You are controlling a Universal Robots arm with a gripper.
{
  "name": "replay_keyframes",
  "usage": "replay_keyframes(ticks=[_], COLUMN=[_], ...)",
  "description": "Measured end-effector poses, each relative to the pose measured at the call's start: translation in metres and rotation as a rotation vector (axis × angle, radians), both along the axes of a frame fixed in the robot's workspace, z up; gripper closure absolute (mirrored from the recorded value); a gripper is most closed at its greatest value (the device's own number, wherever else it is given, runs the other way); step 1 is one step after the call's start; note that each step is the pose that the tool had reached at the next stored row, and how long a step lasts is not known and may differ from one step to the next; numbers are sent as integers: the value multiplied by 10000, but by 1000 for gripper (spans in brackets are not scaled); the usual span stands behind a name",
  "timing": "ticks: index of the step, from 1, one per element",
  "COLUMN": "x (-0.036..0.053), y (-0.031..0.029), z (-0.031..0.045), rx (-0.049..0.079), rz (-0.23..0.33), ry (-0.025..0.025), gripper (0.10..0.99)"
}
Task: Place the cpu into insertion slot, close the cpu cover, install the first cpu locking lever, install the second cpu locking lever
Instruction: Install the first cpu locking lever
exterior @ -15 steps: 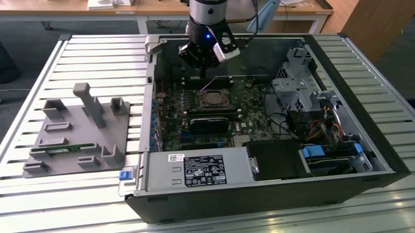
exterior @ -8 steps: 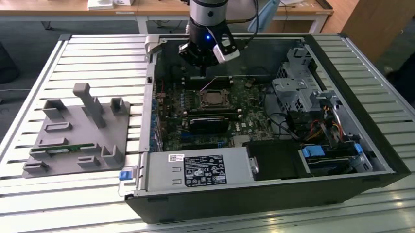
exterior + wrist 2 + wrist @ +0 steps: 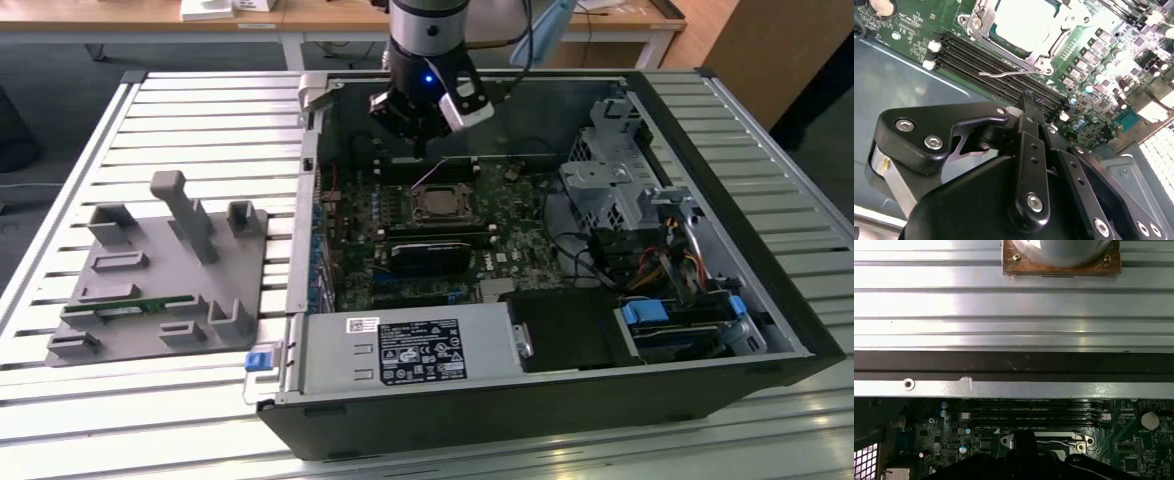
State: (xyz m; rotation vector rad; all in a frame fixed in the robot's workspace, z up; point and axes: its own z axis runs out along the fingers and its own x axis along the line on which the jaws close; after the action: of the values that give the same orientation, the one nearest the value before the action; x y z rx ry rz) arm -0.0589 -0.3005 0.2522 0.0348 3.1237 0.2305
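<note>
The cpu (image 3: 1021, 25), silvery-grey on top, lies in the insertion slot (image 3: 438, 205) on the green board inside the open computer case. The silver cpu cover (image 3: 1051, 37) lies flat around it. A thin wire locking lever (image 3: 1009, 73) runs along the socket's edge beside the memory slots; in the exterior view a lever (image 3: 427, 178) stands slanted up from the socket. My gripper (image 3: 422, 150) hangs just behind the socket, with its black fingers (image 3: 1029, 130) together and nothing seen between them. In the first wrist view the gripper (image 3: 1024, 437) sits close over the socket's rim (image 3: 1081, 445).
Long black memory slots (image 3: 994, 65) lie between gripper and socket. A black graphics card (image 3: 427, 255) sits in front of the socket. The drive cage (image 3: 614, 190) and cables fill the case's right. A grey fixture (image 3: 160, 260) stands at the exterior view's left.
</note>
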Motion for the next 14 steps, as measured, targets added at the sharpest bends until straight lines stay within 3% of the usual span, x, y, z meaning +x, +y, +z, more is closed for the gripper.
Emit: replay_keyframes(ticks=[14], x=[68], y=[0], z=[-88], rx=[0], rz=[-1], ry=[0], gripper=[980])
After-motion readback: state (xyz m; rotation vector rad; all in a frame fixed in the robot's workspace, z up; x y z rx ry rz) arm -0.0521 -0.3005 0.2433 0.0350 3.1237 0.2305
